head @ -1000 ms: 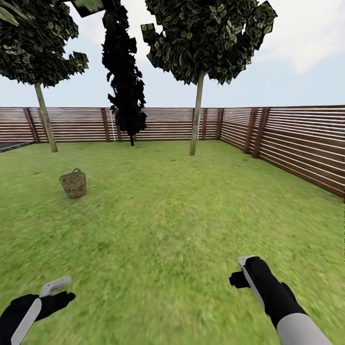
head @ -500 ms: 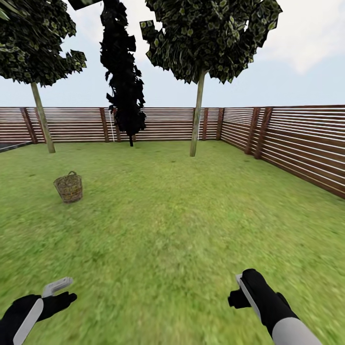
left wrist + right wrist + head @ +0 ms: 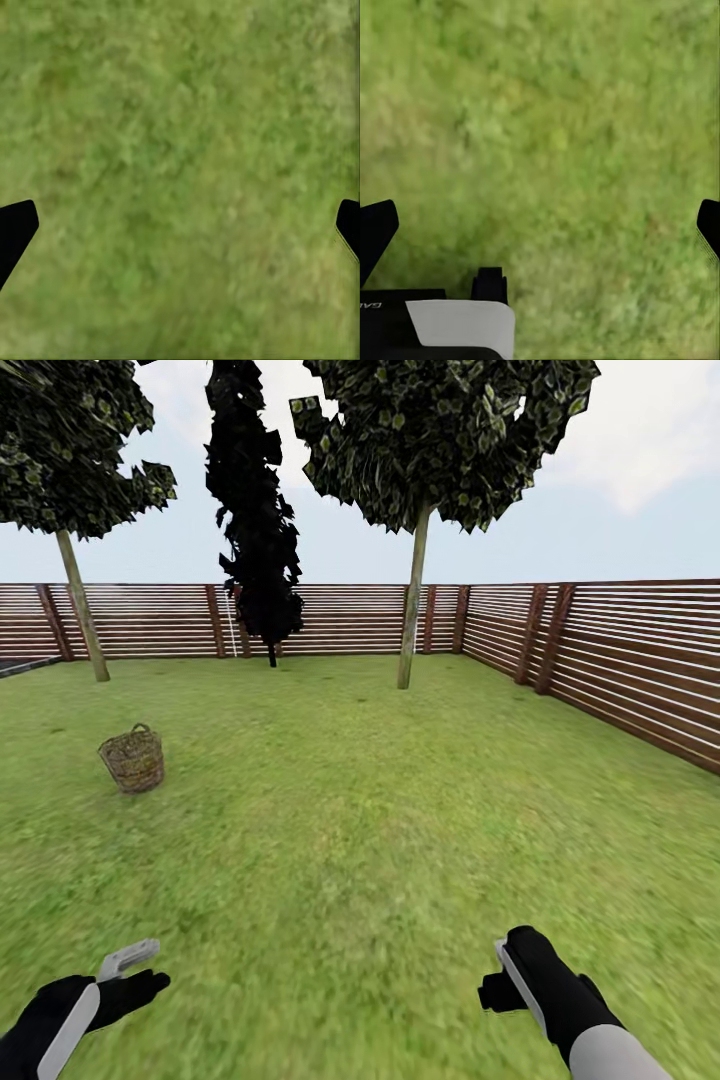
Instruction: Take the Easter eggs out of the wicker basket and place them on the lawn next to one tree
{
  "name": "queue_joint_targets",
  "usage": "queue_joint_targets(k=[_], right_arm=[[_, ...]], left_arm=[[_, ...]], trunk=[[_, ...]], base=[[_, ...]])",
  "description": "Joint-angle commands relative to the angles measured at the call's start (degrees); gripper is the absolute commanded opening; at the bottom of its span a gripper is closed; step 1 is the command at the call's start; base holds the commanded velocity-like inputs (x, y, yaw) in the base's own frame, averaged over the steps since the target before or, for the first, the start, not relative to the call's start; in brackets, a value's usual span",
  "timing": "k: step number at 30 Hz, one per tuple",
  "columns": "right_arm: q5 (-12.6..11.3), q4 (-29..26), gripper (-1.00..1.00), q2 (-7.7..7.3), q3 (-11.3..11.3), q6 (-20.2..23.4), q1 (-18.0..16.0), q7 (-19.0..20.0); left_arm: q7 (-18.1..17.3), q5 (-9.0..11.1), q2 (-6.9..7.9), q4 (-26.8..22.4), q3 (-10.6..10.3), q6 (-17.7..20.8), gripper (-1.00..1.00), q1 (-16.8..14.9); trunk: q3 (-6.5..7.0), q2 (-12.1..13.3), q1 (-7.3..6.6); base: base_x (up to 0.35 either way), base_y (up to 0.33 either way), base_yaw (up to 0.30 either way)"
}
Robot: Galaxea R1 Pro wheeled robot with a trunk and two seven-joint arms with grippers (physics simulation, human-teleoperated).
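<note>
- The lawn (image 3: 400, 830) takes up the lower two thirds of the head view, mottled green and bare apart from the basket; a slatted wooden fence (image 3: 620, 660) closes the garden across the middle and runs down the right edge.
- Two trees with pale trunks stand at the back: one tree (image 3: 413, 600) just right of centre, a second tree (image 3: 78, 600) at the upper left. Between them rises a black-leaved tree (image 3: 255, 510), which does not fit the task.
- The wicker basket (image 3: 132, 759) sits on the grass at mid-left of the frame, well apart from both arms and from either trunk. Its inside is too small to read, so no eggs can be made out.
- Left pincer (image 3: 180, 225): dark fingertips at the two side edges of its wrist view, spread wide, nothing but grass between them.
- Right pincer (image 3: 540, 225): likewise spread, holding nothing, grass below it.
- Progress, as I judge it: nothing is done yet. No egg lies by a tree and both pincers are empty. What is left is reaching the basket, lifting out all three eggs and setting them beside one trunk.
</note>
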Motion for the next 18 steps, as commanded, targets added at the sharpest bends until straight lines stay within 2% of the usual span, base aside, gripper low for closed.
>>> queue_joint_targets(k=[1, 18], right_arm=[[0.34, -0.04, 1.0, -0.04, 0.28, 0.27, -0.03, 0.14], [0.35, 0.0, 1.0, 0.15, 0.3, 0.18, -0.03, 0.15]], left_arm=[[0.19, 0.43, -0.01, -0.07, 0.06, 0.3, 1.0, -0.03], [0.19, 0.44, 0.34, -0.07, 0.58, 0.48, 1.0, -0.03]], trunk=[[-0.07, -0.03, 0.03], [-0.07, -0.03, 0.03]], base=[[0.339, 0.0, 0.0], [0.324, -0.096, 0.003]])
